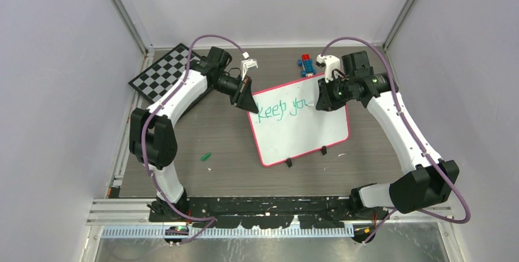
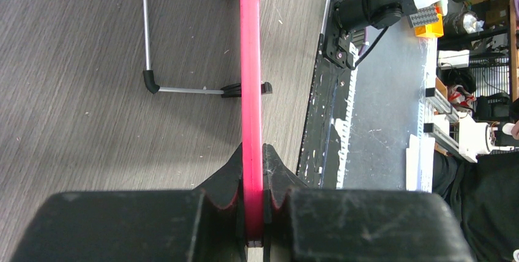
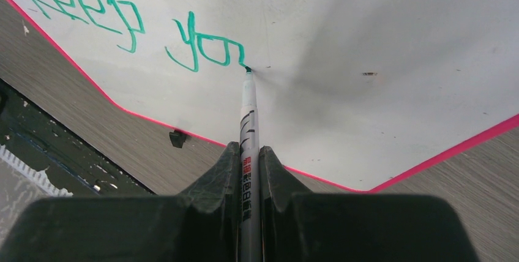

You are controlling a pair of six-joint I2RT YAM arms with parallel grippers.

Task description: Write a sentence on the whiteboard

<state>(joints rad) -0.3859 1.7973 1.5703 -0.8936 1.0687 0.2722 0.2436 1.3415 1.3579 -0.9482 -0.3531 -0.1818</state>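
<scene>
The whiteboard (image 1: 306,133) stands tilted on the table, white with a red-pink rim. Green lettering (image 1: 280,109) on it reads "Keep yo" and the start of the next letter, also shown in the right wrist view (image 3: 122,23). My left gripper (image 1: 245,98) is shut on the board's upper left rim; the left wrist view shows the pink rim (image 2: 251,90) edge-on between the jaws (image 2: 252,170). My right gripper (image 1: 319,100) is shut on a grey marker (image 3: 248,127), whose green tip touches the board at the end of the last letter stroke.
A checkered chessboard (image 1: 160,73) lies at the back left. A red and blue toy (image 1: 307,64) sits behind the whiteboard. A green marker cap (image 1: 206,156) lies on the table, left of the board. The board's black feet (image 1: 288,163) rest near the front.
</scene>
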